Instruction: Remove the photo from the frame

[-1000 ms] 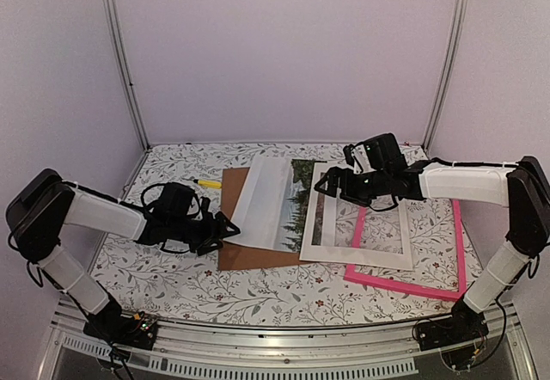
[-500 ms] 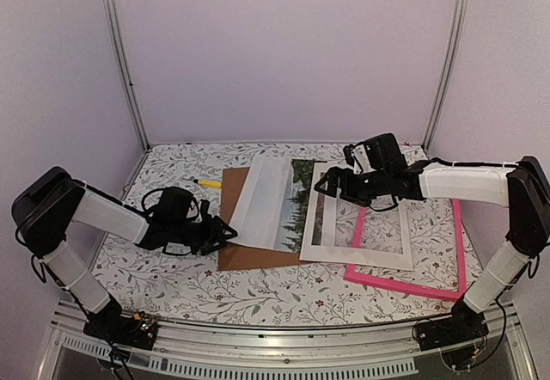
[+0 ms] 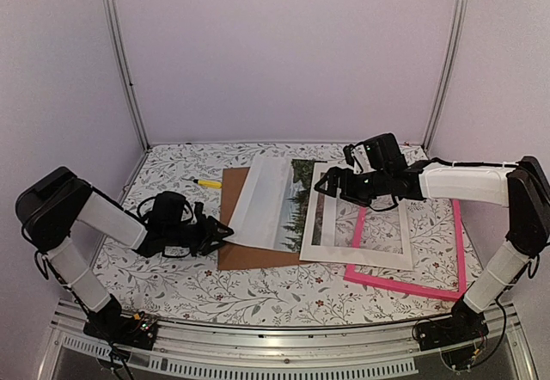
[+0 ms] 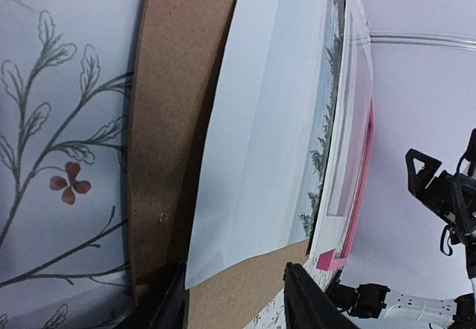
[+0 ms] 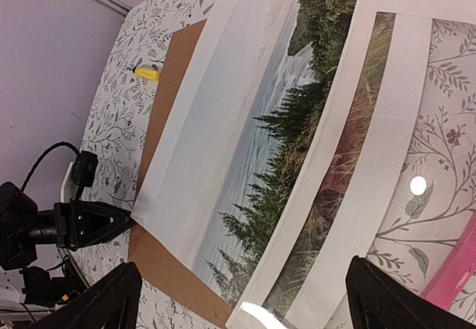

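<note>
two arms, one sheet between them. the photo is already out of the frame: it lies print-up on the brown backing board about mid-bench, its right edge tucked under the white mat. the frame sits towards the near right corner of the bench, and its opening shows only bench pattern and part of the mat, so as a holder it has no photo in it.

my left gripper is low at the photo's near left corner, fingers partway apart. in the wrist view that corner and the board's edge sit between them, and i see nothing pinched. i judge it is placed there because the corner lifts slightly off the board, which gives it something to catch.

my right gripper hangs spread wide and empty above the mat's far left corner, probably ready to hold the mat down or lift it off the photo. a small yellow tool lies just beyond the board's far left corner
</note>
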